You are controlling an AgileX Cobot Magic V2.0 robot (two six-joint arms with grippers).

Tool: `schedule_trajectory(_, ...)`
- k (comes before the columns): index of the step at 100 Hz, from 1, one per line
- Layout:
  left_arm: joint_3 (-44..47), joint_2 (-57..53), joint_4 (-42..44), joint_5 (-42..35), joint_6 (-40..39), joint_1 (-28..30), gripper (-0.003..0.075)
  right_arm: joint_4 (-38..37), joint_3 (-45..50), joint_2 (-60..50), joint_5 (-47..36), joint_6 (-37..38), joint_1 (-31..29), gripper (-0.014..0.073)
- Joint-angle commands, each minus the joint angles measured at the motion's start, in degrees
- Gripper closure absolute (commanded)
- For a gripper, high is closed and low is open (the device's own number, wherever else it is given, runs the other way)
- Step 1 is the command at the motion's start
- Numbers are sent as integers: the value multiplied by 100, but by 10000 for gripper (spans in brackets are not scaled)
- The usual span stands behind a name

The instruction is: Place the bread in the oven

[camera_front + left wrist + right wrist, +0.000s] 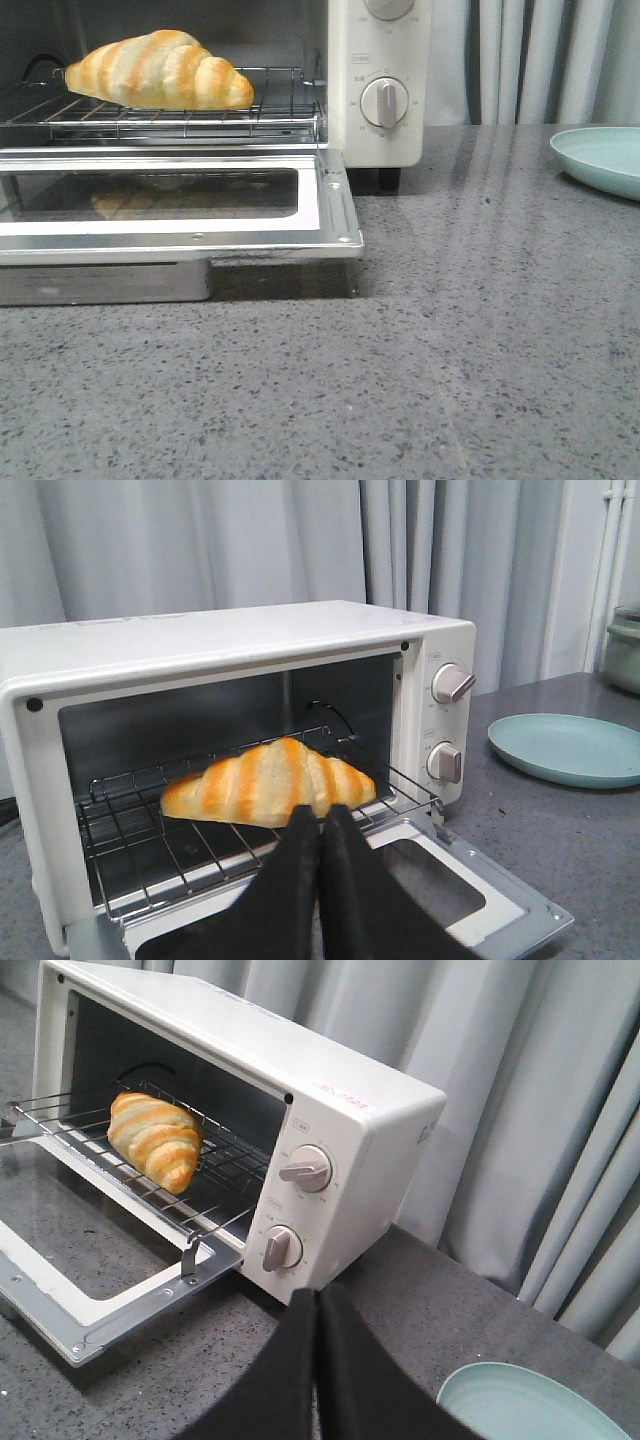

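The bread [160, 70], a golden-brown striped croissant roll, lies on the wire rack [160, 115] inside the cream-white oven [380, 140]. The oven's glass door [170, 205] hangs open and flat. The bread also shows in the left wrist view [265, 783] and the right wrist view [155, 1140]. My left gripper [320, 815] is shut and empty, in front of the rack just short of the bread. My right gripper [317, 1295] is shut and empty, above the counter to the right of the oven's dials [283, 1248]. Neither gripper shows in the front view.
A pale green plate [605, 160] sits on the grey speckled counter [450, 350] to the right of the oven; it also shows in the left wrist view [570, 748] and right wrist view [530, 1405]. Grey curtains hang behind. A grey-green pot [625, 655] stands at the far right.
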Motion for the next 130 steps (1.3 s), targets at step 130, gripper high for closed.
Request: schedule_trajectory(130,2380,-1061,2640,-268,-3662,1631,741,-124,-145,38,-338,-12,-38,652)
